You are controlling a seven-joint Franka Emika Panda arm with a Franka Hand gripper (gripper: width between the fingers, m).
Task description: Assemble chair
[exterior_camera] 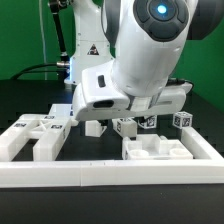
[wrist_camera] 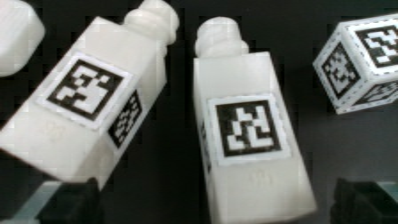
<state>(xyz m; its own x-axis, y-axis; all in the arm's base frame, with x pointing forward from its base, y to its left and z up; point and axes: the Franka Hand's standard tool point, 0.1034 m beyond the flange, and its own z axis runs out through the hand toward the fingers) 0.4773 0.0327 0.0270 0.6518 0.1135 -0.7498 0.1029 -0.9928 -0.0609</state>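
Note:
In the wrist view two white chair legs lie side by side on the black table, each with a square tag: one leg (wrist_camera: 98, 95) slants away, the other leg (wrist_camera: 246, 120) runs down between my fingers. My gripper (wrist_camera: 214, 206) is open, its dark fingertips (wrist_camera: 64, 200) standing well clear of that leg on both sides and touching nothing. A tagged white cube (wrist_camera: 365, 60) lies beside the legs. In the exterior view the gripper (exterior_camera: 100, 120) hangs low over the middle of the table and hides most of the legs.
A flat white chair panel (exterior_camera: 38, 138) lies at the exterior view's left and another panel (exterior_camera: 160, 150) at its right. Small tagged cubes (exterior_camera: 181, 120) sit behind the right panel. A low white border rail (exterior_camera: 110, 172) runs along the front.

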